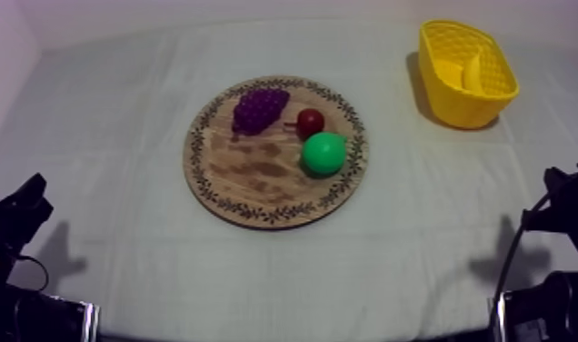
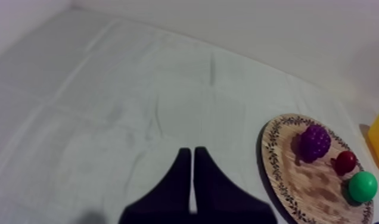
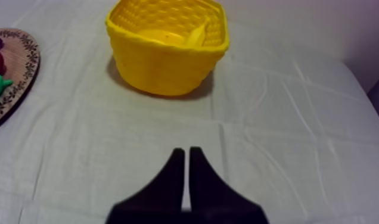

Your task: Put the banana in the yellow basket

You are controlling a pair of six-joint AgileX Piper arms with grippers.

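– how do the jaws stand?
– my left gripper (image 2: 192,150) and my right gripper (image 3: 186,150) are each closed to a narrow wedge, gripping nothing.
– and the banana?
– i see the banana (image 3: 195,37) lying inside the yellow basket (image 3: 168,71). the grapes (image 1: 259,109), small red fruit (image 1: 311,122) and pear (image 1: 323,153) sit on the wooden board (image 1: 247,177).

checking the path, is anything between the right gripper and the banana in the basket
Only the near wall of the yellow basket: the banana lies inside it. Nothing lies on the cloth between the right gripper and the basket. The wooden board sits off to the side.
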